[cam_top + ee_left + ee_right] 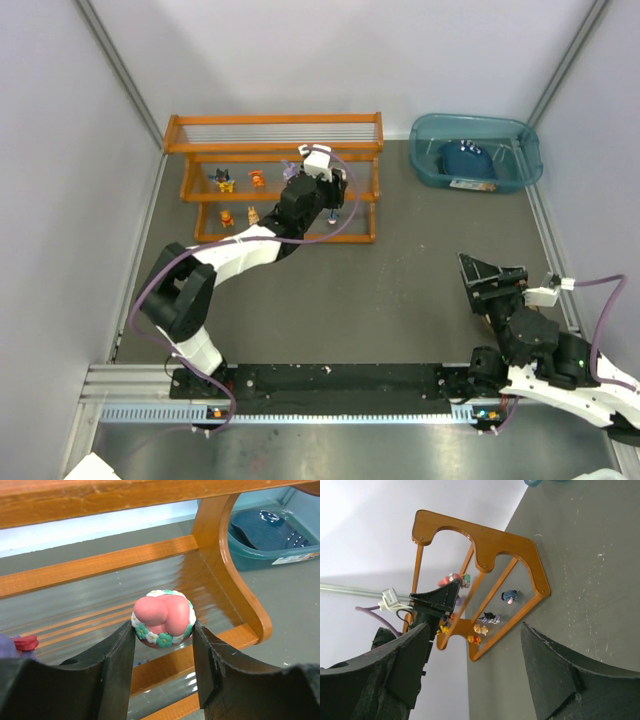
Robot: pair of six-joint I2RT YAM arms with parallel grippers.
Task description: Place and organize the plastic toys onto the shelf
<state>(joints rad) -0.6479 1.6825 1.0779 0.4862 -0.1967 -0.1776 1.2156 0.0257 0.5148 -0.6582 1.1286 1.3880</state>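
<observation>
Left wrist: left gripper (163, 628) clamps pink toy (165, 611), unseen in top view | right gripper (474, 630) agape

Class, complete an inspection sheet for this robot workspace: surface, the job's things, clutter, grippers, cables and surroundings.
Surface: dark grey table top, lightly scuffed.
Job's things: orange-framed wire-rod shelf holds several small figurines; pink flower-ringed plastic toy held over its tiers.
Clutter: translucent teal bin holding a dark blue object, right of the shelf.
Grippers: left gripper shut on the pink toy; right gripper open, empty.
Cables: purple cable loops along each arm.
Surroundings: pale grey walls on three sides.
</observation>
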